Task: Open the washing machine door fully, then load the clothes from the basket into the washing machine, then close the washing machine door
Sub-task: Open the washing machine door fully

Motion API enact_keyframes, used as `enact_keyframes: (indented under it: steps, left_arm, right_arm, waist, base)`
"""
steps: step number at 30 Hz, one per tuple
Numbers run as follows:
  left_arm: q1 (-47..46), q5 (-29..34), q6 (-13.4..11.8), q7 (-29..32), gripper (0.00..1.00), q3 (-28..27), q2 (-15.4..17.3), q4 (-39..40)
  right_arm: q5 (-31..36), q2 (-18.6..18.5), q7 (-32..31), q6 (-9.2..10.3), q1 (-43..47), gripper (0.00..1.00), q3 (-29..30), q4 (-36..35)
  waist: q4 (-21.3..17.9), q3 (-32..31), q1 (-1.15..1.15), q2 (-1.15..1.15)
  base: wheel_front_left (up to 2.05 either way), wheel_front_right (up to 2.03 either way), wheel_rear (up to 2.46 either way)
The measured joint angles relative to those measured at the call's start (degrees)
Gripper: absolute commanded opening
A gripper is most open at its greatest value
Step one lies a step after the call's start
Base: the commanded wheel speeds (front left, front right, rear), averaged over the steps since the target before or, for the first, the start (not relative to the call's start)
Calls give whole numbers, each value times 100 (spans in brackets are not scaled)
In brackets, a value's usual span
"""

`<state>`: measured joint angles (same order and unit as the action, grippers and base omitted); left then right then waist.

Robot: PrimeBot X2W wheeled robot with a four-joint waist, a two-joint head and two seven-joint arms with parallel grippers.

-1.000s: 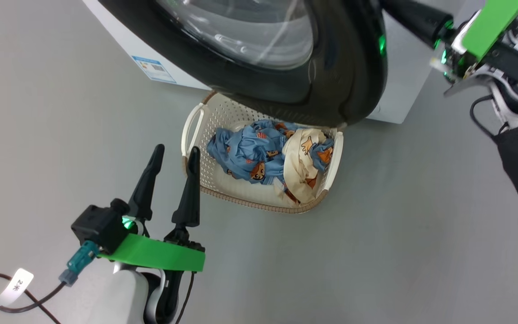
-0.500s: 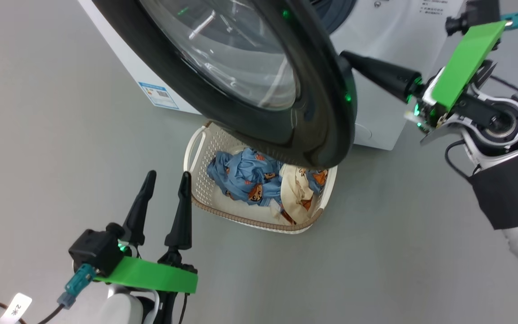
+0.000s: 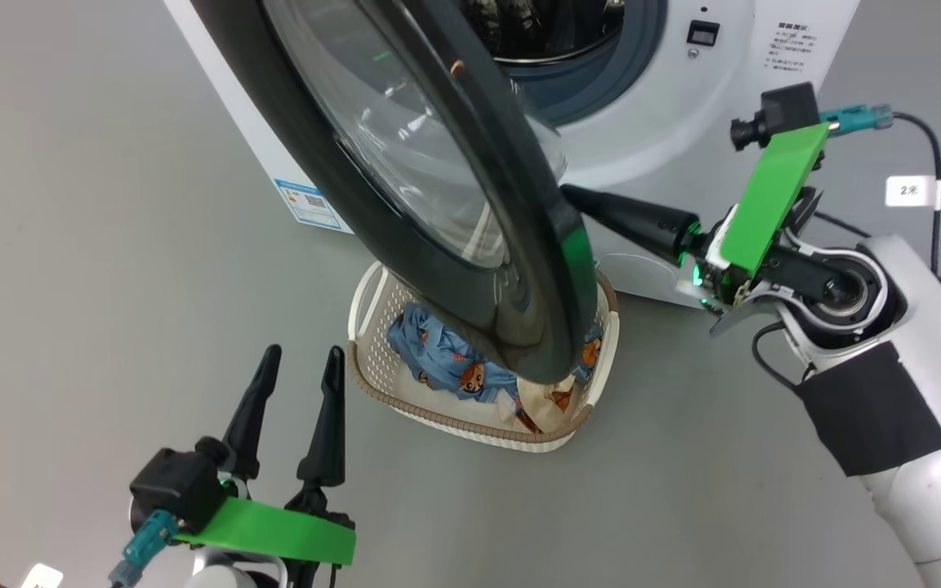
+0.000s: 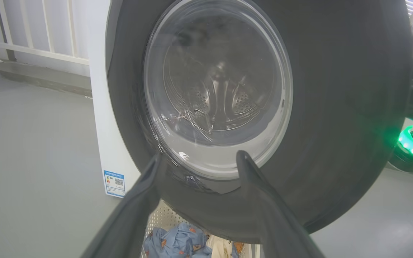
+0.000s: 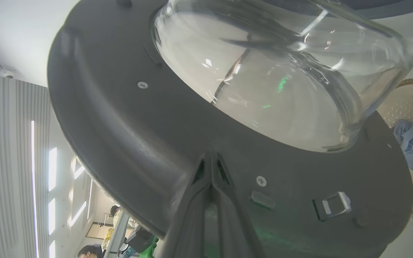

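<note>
The washing machine [image 3: 744, 106] stands at the top with its steel drum [image 3: 548, 20] showing. Its door [image 3: 552, 269] hangs part open over the basket [image 3: 470, 425], black rim nearly edge-on. The glass bowl [image 3: 405, 139] bulges toward the machine. My right gripper [image 3: 573, 196] is shut, empty, with its tips against the door's inner face [image 5: 127, 118], below the glass [image 5: 281, 71]. My left gripper [image 3: 299, 367] is open, left of the basket, facing the door's outer side [image 4: 335, 107]. The blue and cream clothes [image 3: 442, 363] lie in the basket, partly hidden by the door.
Grey floor lies all around. A blue label [image 3: 311, 204] sits low on the washer's left side, and a round flap [image 3: 642, 278] is behind my right fingers. A white railing [image 4: 31, 36] runs behind the machine. A person [image 5: 91, 251] is far off.
The door has swung further open, uncovering the drum mouth, with my shut right gripper staying behind it. The head camera has shifted. My left gripper has stayed open beside the basket.
</note>
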<state>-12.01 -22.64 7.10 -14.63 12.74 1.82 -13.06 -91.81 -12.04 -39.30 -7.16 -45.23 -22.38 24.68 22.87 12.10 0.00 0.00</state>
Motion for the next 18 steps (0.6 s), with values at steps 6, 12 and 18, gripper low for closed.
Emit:
enact_keyframes:
  steps: [6,12,18]
  left_arm:
    - [86,14,27,0,100,-55,2,0]
    - [177,13,41,0,100,-54,2,-2]
    - [176,12,41,0,100,-55,3,-3]
  right_arm:
    - [1,261,-134,0,202,0,-122,-143]
    - [0,457,-247,0,380,0,-244,-304]
    - [1,552,-256,0,459,0,-310,-372]
  waist:
    - [94,-96,0,0]
    - [181,-132,0,0]
    - [234,-158,0,0]
  base:
    - [0,0,0]
    - [0,0,0]
    - [0,0,0]
